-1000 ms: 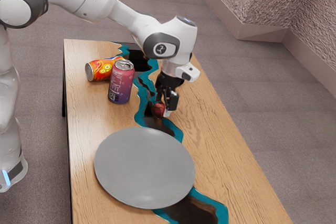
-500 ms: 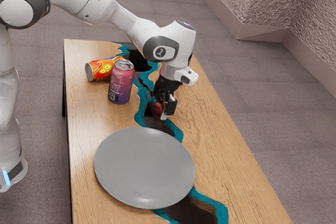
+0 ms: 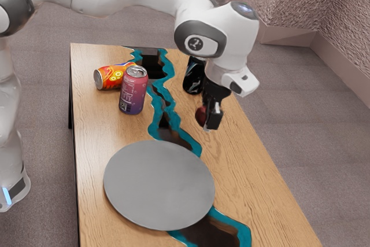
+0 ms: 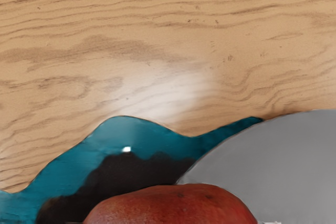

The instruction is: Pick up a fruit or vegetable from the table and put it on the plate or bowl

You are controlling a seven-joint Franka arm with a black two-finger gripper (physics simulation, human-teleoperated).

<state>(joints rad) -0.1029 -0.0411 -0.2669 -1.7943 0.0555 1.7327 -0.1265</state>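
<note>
the end effector [image 3: 208,121] stays clamped on the red fruit [image 3: 200,115]. both have risen, shifting toward the exterior view's right.

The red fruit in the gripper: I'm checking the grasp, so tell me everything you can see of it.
The fruit is small, rounded and dark red, with smooth, slightly mottled skin that shows tiny dark specks in the wrist view. It is pinched between the black fingers of the gripper, which hide part of it. It appears to hang above the wooden table, touching nothing else, and is not yet over the grey plate.
</note>
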